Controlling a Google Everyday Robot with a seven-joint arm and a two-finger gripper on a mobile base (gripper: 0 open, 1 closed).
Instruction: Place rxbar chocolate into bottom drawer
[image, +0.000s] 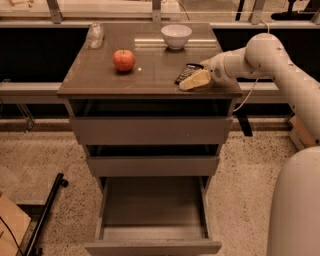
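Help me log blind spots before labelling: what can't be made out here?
Camera view:
rxbar: partly hidden by the gripper at the cabinet top's right front; lettering too small.
bottom drawer: front face cut off by the lower edge.
Clear object, back left: too blurred to name.

A single camera looks down from high in front of the cabinet, facing forward and tilted steeply. It stands near enough that the counter (100, 82) and all the drawers fill the frame. The gripper (195, 80) sits right of centre, low over the counter's front right corner. The open bottom drawer (152, 210) lies below and left of the gripper, at the lower edge. The arm (270, 55) enters from the gripper's right.
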